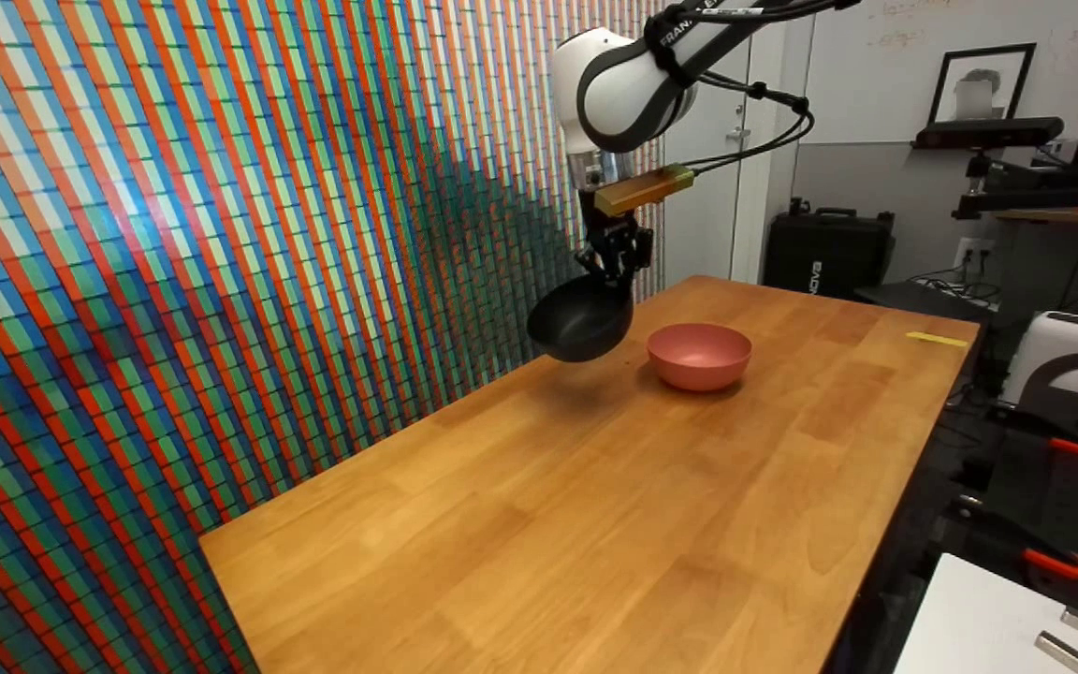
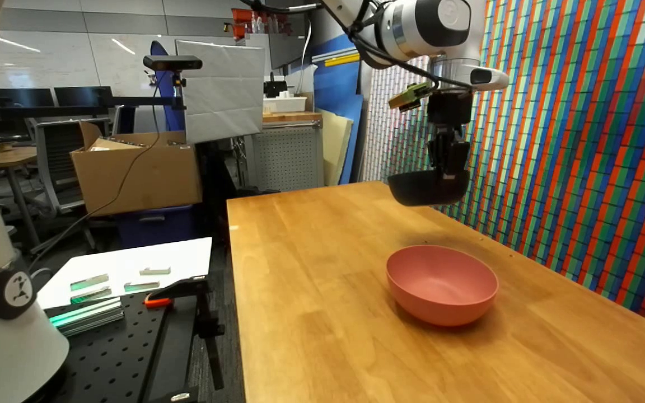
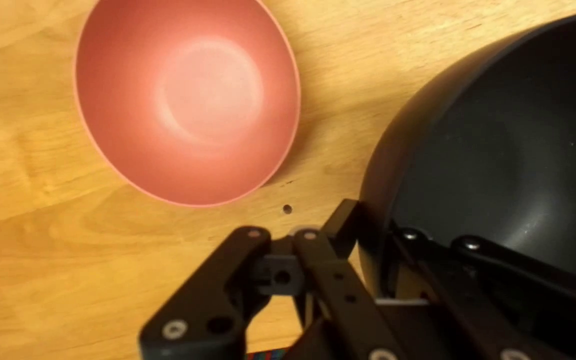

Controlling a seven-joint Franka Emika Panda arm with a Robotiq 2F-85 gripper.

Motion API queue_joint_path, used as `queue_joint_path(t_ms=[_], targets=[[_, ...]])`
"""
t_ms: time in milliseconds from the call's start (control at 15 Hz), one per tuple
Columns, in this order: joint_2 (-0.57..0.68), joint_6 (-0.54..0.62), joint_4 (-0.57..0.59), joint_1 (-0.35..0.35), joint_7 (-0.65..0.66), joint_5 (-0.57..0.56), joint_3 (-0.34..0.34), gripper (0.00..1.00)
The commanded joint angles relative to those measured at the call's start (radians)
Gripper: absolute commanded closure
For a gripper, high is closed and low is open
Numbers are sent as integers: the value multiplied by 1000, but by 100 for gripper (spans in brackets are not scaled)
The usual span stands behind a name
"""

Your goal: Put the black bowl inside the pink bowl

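Offset decides the coming move: the black bowl hangs above the table, while the pink bowl stands upright on it, lower and to one side. The gripper nips the black bowl's wall at the rim, so the load juts out sideways rather than sitting squarely beneath. In the wrist view the pink bowl lies up and to the left of the gripper, the black bowl to the right, a strip of table showing between the two; the gripper thus comes roughly between them. Both are round, so there is no long axis to turn; only the centres need to agree. This looks like the carry, and the gripper should probably travel until the black bowl's middle, not its own tips, is over the pink bowl's mouth, before any lowering. The black bowl seems somewhat tipped, though dark gripper against dark bowl makes its lean hard to read. The two look close in width, so a poor match of centres could land it on the pink bowl's rim and nudge that along.
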Motion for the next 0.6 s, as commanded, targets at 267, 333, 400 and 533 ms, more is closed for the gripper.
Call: queue_joint_path(t_ms=[267,333,400,533], targets=[[-209,20,-270,-106,-18,65,-33,96],[-228,22,-295,-118,-18,70,-35,96],[-246,25,-321,-131,-20,76,-38,96],[-277,27,-364,-151,-21,85,-42,96]])
